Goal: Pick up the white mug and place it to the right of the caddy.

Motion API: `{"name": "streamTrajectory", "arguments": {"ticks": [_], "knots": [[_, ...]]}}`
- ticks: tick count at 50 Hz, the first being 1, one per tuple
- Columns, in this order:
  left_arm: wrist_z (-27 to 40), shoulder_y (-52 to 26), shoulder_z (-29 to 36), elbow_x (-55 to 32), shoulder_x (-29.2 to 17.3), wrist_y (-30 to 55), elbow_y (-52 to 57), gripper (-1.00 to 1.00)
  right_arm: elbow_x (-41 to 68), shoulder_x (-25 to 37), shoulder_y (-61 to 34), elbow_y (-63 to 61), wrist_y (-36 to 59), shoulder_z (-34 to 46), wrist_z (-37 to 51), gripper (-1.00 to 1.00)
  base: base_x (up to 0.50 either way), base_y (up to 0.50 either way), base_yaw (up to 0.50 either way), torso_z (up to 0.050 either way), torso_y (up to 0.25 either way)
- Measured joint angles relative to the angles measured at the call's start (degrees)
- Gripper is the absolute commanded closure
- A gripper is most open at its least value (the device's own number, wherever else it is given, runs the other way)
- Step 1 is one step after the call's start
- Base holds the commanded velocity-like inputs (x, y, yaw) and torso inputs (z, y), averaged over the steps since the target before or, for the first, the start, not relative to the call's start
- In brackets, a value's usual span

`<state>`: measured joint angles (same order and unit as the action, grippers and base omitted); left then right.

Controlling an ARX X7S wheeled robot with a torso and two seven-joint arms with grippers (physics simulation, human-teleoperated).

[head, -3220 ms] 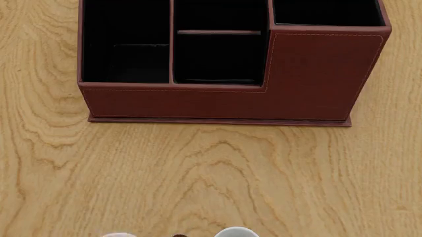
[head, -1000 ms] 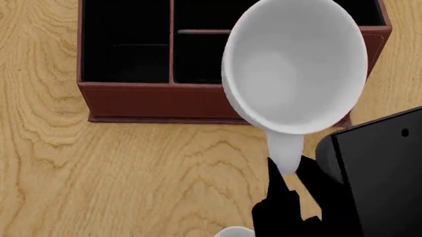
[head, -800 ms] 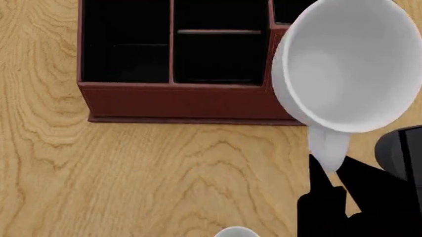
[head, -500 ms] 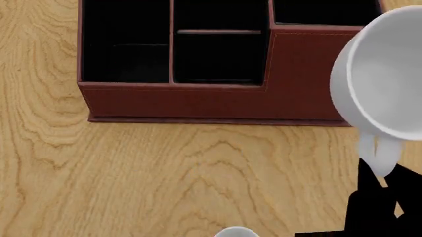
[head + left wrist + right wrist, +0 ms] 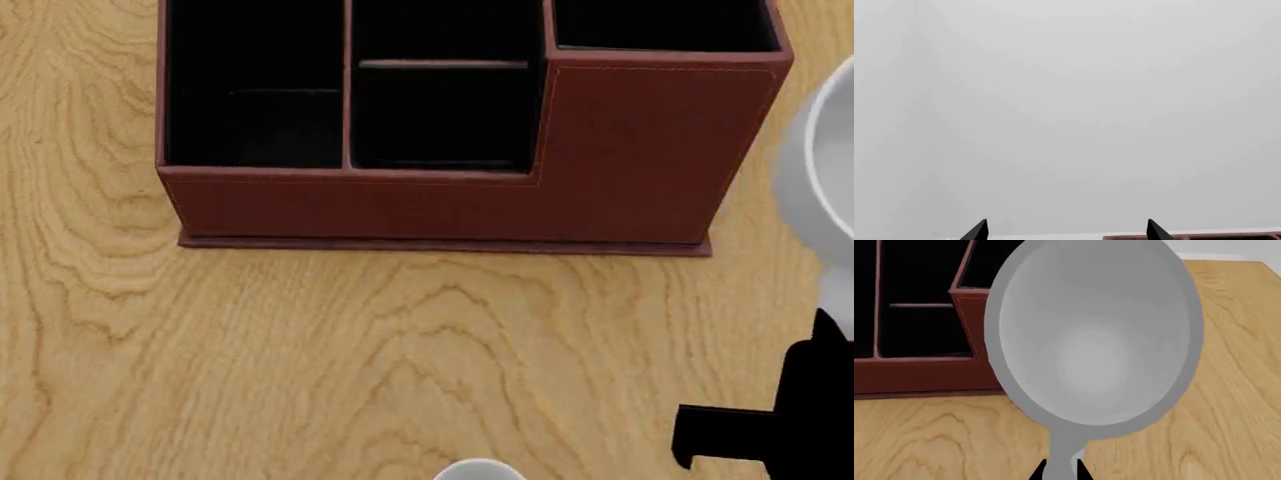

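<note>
At the head view's right edge, held aloft: white mug (image 5: 825, 170), handle pinched in the right gripper (image 5: 1061, 471), mouth empty and facing the wrist camera. Off the wooden table (image 5: 400, 340), just right of the caddy (image 5: 467, 205). Caddy compartments black-lined, seemingly bare. Left gripper (image 5: 1066, 231) spread apart, holding nothing.

Plain glossy white mug (image 5: 1094, 335). Reddish-brown caddy (image 5: 641, 150), black-lined compartments. Pale wood-grain table (image 5: 334, 360); black right gripper (image 5: 1062, 471).
</note>
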<state>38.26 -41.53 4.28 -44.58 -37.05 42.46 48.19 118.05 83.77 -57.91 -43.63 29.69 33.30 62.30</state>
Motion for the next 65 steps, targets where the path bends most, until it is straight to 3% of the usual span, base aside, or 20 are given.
{"name": "streamTrajectory", "arguments": {"ticks": [21, 65], "knots": [[-0.1, 0.7, 0.0, 0.3, -0.2, -0.9, -0.5, -1.0, -3.7, -8.5, -6.5, 11.3, 8.4, 1.5, 2.8, 1.0, 0.0, 0.0, 0.0, 0.0, 0.0], [-0.3, 0.6, 1.8, 1.0, 0.3, -1.7, -1.8, -1.0, -15.2, -24.2, -12.0, 35.5, 15.6, 8.2, -3.9, 1.0, 0.0, 0.0, 0.0, 0.0, 0.0]]}}
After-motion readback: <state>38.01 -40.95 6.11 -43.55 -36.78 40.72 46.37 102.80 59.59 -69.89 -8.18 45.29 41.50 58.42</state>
